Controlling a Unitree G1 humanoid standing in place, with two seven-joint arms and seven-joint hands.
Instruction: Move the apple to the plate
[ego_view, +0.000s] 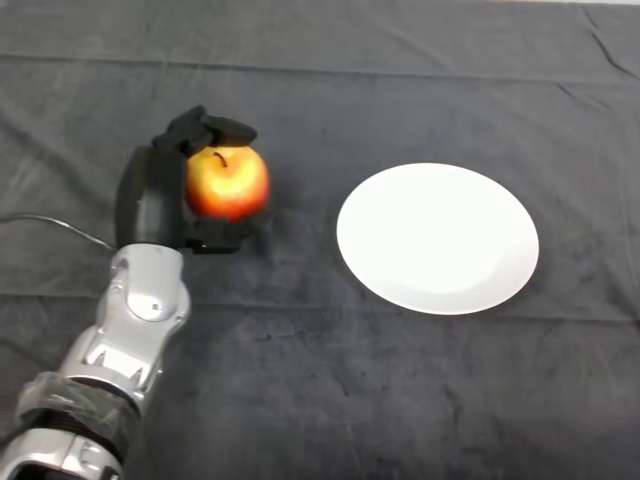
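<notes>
A red and yellow apple (229, 182) with a dark stem sits at the left of the dark cloth. My left hand (150, 200) is around it from the left: black fingers (215, 128) curl over its far side and the thumb (220, 238) curls under its near side. I cannot tell whether the apple rests on the cloth or is lifted. A round white plate (437, 237) lies to the right of the apple, apart from it, with nothing on it.
The silver-grey arm (130, 330) comes in from the lower left. The dark creased cloth (320, 400) covers the whole table.
</notes>
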